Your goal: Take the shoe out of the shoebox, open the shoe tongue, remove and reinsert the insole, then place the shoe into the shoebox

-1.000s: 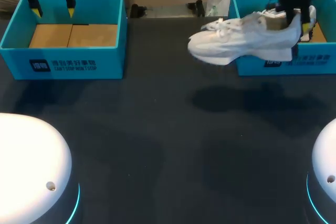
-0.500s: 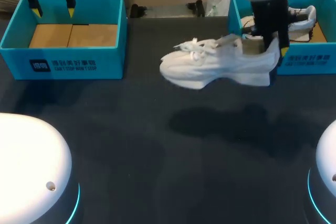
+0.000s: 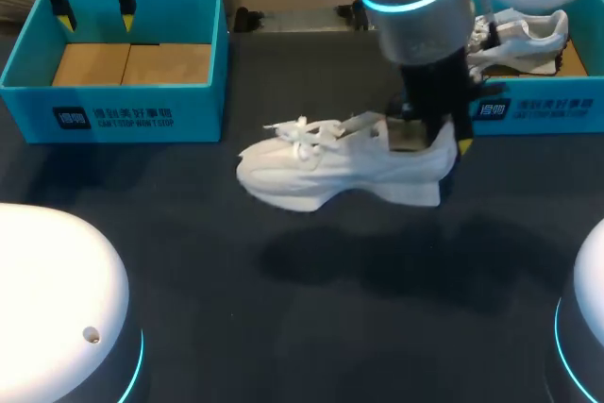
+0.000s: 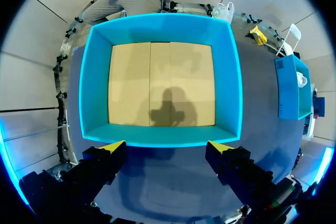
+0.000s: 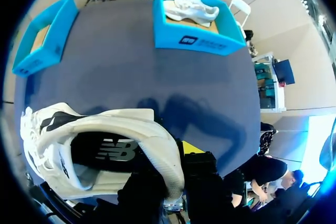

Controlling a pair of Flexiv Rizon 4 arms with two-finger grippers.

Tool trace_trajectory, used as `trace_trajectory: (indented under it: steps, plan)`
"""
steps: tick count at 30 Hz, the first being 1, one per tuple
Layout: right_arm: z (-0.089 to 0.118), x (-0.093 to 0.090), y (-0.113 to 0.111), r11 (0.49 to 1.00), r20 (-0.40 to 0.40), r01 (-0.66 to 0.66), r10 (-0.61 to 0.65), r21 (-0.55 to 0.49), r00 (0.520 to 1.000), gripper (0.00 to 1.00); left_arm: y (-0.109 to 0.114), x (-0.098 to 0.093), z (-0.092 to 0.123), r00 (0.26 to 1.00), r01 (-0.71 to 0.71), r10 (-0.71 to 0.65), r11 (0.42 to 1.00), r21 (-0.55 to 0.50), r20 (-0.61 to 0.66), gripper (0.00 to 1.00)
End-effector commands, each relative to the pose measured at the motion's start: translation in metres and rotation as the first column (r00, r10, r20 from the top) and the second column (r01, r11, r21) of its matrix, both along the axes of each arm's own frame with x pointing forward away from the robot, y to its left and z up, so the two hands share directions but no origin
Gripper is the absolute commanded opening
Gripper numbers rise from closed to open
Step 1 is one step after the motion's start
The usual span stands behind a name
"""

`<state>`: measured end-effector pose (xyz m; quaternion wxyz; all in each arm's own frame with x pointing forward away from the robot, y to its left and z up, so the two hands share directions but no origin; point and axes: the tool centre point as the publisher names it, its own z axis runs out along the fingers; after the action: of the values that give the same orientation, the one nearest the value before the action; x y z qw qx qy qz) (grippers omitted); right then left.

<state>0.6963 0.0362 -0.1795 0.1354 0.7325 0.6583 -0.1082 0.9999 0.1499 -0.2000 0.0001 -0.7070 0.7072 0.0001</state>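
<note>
Head view first: your right pincer [image 3: 429, 139] is clamped on the heel of the white shoe [image 3: 330, 172]. The shoe hangs in the air above the middle of the tabletop [image 3: 283, 327], toe toward the left edge, and its shadow lies on the dark top below. So it is out of the right shoebox [image 3: 533, 110], which sits at the far right corner with a second shoe [image 3: 519, 33] inside. I think the taking-out step is nearly done. Next you need to lower the shoe softly, flat on its sole, then go for the tongue. Your left pincer [image 3: 92, 8] hangs over the left shoebox [image 3: 113, 115] at the far left corner.

Left wrist view: the left pincer [image 4: 165, 148] is spread wide and holds nothing. Under it is the left shoebox [image 4: 160, 136] — only a cardboard floor [image 4: 163, 82] shows inside.

Right wrist view: the shoe's [image 5: 105, 129] heel wall sits squeezed between the right pincer's [image 5: 170, 163] fingers. Ahead lies dark tabletop [image 5: 131, 72] — both boxes stand at its far edge, well apart, so I think there is room to set the shoe down.
</note>
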Motion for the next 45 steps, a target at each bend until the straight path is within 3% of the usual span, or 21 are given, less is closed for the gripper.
trace_trajectory:
  steps: [1, 24, 45]
  plan:
    - [-0.007, -0.001, 0.013, 1.000, -0.007, -0.020, 0.020, -0.004, 1.000, 0.00, 0.000, 0.000, 0.000, 1.000, 0.000, 0.000, 1.000, 0.000, 0.000, 1.00]
    - [-0.007, -0.001, 0.013, 1.000, -0.007, -0.020, 0.020, -0.004, 1.000, 0.00, 0.000, 0.000, 0.000, 1.000, 0.000, 0.000, 1.000, 0.000, 0.000, 1.00]
    - [-0.118, 0.011, 0.023, 0.992, 0.001, -0.120, 0.120, 0.048, 0.993, 0.00, 0.000, 0.000, 0.000, 1.000, 0.000, 0.000, 1.000, 0.000, 0.000, 1.00]
